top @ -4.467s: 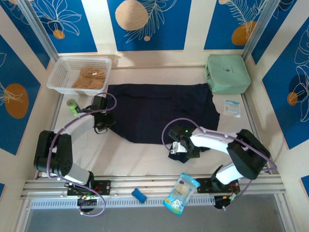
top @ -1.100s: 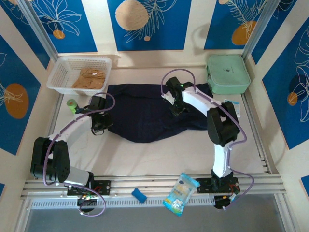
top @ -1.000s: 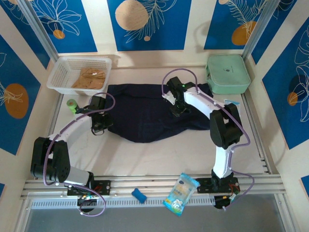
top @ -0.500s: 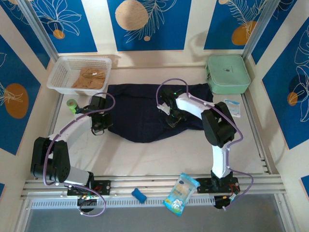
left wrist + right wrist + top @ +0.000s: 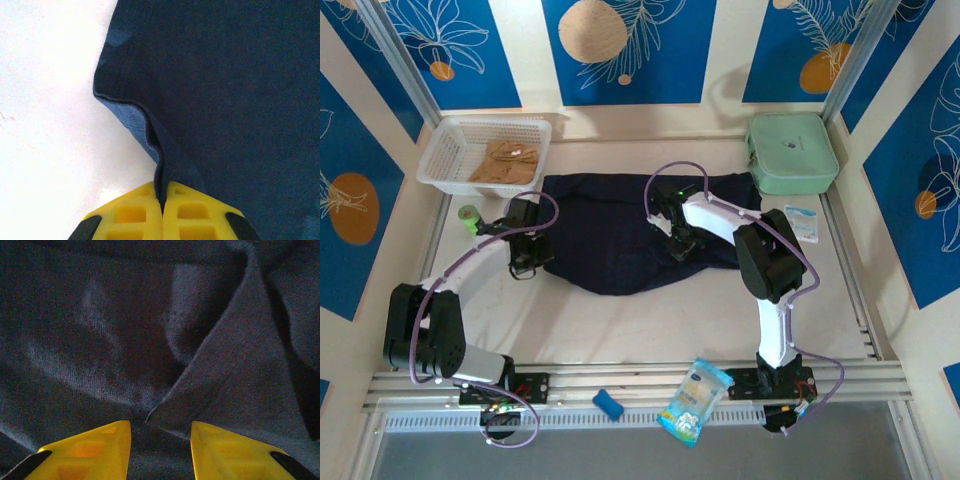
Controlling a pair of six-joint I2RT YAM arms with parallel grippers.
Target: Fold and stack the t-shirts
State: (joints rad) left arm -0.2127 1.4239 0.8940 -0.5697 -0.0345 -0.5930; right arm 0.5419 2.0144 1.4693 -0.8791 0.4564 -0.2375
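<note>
The dark navy t-shirt (image 5: pixel 620 235) lies spread across the middle of the table. My left gripper (image 5: pixel 527 262) sits at its left edge, shut on a pinched fold of the navy hem (image 5: pixel 162 180). My right gripper (image 5: pixel 680 240) hovers low over the shirt's middle with its yellow fingers (image 5: pixel 90 450) apart; a loose flap of navy cloth (image 5: pixel 220 385) lies just beyond them. The tan t-shirt (image 5: pixel 505 160) lies crumpled in the white basket (image 5: pixel 450 135) at the back left.
A mint-green zip case (image 5: pixel 792 152) stands at the back right, with a small white packet (image 5: pixel 800 222) in front of it. A green roll (image 5: pixel 470 216) lies left of the shirt. A blue block (image 5: pixel 608 404) and a snack bag (image 5: pixel 695 400) rest by the near rail.
My right gripper carried the shirt's lower right part up from the near side, let it go over the shirt, and drifted left to the middle. The left gripper kept its hold.
</note>
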